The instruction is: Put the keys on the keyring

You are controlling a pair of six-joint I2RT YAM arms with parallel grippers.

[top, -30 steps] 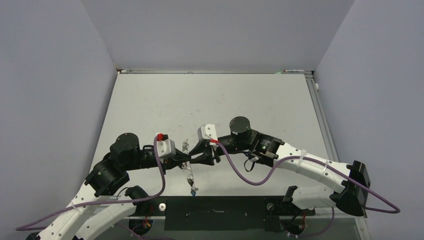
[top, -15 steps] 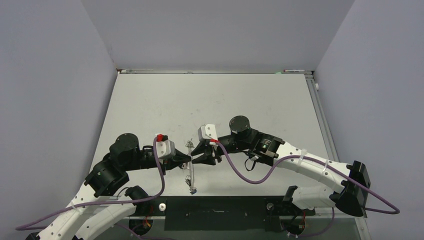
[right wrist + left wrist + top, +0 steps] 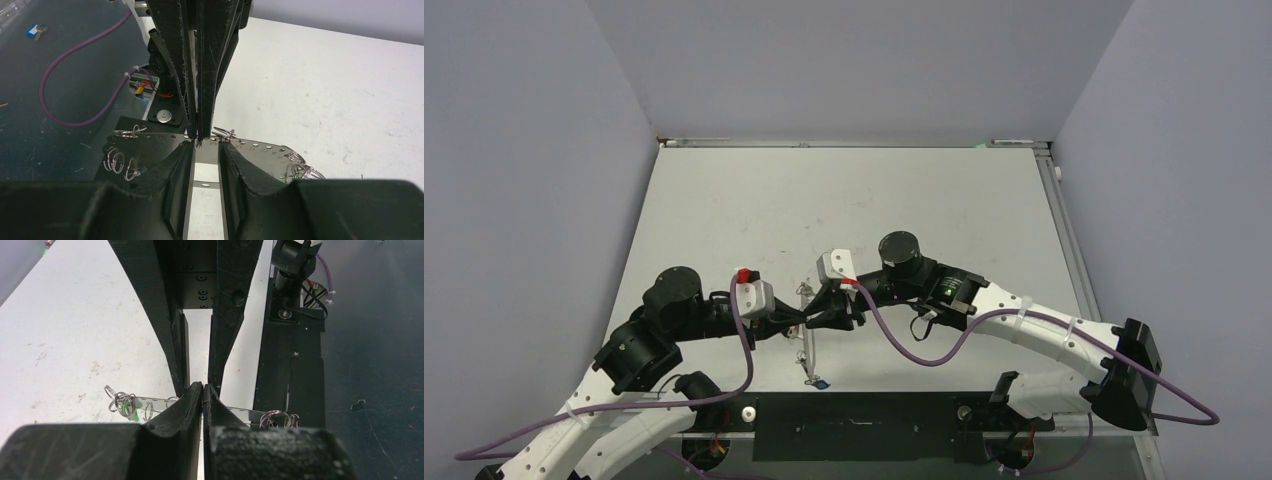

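Observation:
The keyring [image 3: 805, 340] is a thin grey perforated metal band held above the table between both grippers. Small split rings hang on it, and a green tag [image 3: 131, 412] hangs at one end. My left gripper [image 3: 202, 388] is shut on the band [image 3: 150, 403]. My right gripper [image 3: 205, 144] faces it tip to tip. Its jaws stand a little apart and straddle the band [image 3: 260, 147]. A key with a blue tag [image 3: 820, 383] lies on the dark floor off the table, apart from the band in the right wrist view [image 3: 37, 31]. Other keys are not visible.
The black base plate [image 3: 864, 425] runs along the near edge just below the keyring. Purple cables [image 3: 924, 355] loop off both wrists. Grey walls close in the white table [image 3: 854, 200] on three sides.
The keyring's near end still runs in a straight line towards the front edge. The blue tag now shows beside it. Both grippers stay tip to tip.

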